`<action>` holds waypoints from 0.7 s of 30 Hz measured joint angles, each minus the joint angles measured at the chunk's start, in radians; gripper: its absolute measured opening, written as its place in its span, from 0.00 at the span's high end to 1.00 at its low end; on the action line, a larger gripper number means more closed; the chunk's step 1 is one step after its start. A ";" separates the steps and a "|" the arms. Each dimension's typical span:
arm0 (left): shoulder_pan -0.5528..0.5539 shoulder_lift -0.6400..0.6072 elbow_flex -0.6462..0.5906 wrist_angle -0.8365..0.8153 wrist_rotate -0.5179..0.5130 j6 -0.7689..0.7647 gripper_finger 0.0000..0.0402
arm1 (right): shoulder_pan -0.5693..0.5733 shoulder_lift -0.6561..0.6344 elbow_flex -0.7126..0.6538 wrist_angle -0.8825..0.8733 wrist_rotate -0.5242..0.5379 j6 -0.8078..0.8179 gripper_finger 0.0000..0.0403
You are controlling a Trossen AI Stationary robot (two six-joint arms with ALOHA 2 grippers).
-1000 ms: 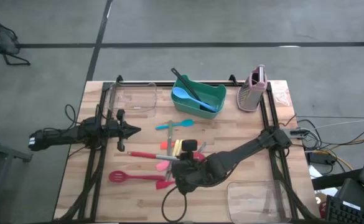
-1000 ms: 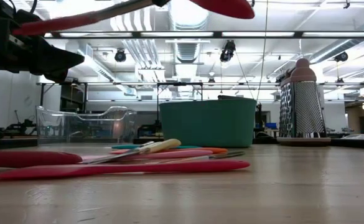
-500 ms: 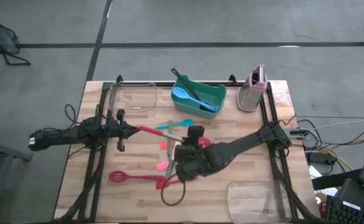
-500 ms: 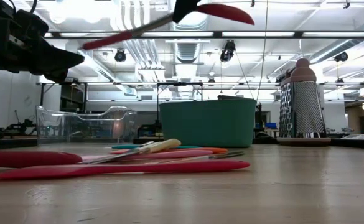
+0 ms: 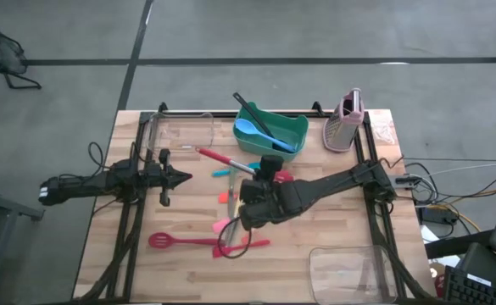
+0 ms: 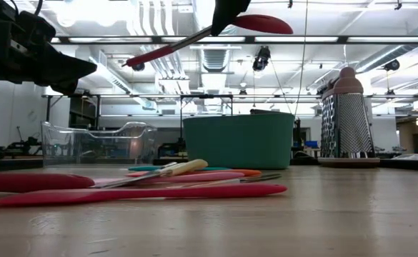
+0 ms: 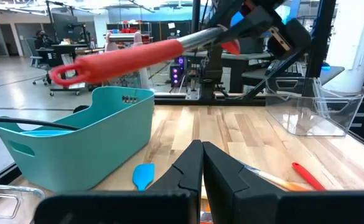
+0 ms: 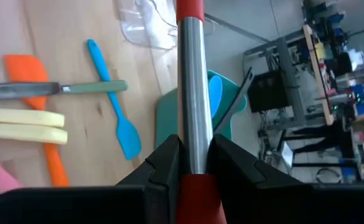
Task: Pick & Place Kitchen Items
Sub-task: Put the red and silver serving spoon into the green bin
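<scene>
My right gripper [image 5: 264,172] hangs over the middle of the table, shut on a red utensil [image 5: 218,157] with a metal shaft. Its red handle [image 6: 151,56] points to the far left, toward the clear tub [image 5: 180,131]. Just beyond it stands the teal bin [image 5: 273,134] with a blue spoon and a black utensil inside. On the wood lie more kitchen items: a blue spatula [image 8: 114,96], an orange one [image 8: 40,84], yellow-handled cutlery [image 8: 20,124] and a red slotted spatula [image 5: 175,241]. My left gripper [image 5: 180,177] waits shut at the left side. My right gripper pinches the utensil's metal shaft [image 8: 192,121] between its two fingers [image 8: 168,163], close to the red head [image 6: 262,23]. The fingers slant downward from the table's right side and lie across the shaft. The utensil is lifted clear, its handle end lower than its head.
A pink-grey grater [image 5: 345,125] stands at the far right. A second clear tub [image 5: 345,269] sits at the near right corner. A pink utensil [image 5: 222,225] and another red one [image 5: 249,244] lie near the table's front, beneath the right arm.
My right gripper has carried the red utensil toward the table's far edge and the teal bin, staying shut on it. The wrist has turned, so the handle has swung from pointing left to pointing far left, and it now tilts downward.
</scene>
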 joint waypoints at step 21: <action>0.000 0.000 0.000 0.005 0.000 0.000 0.95 | -0.075 -0.487 -0.652 0.729 -0.083 -0.142 0.82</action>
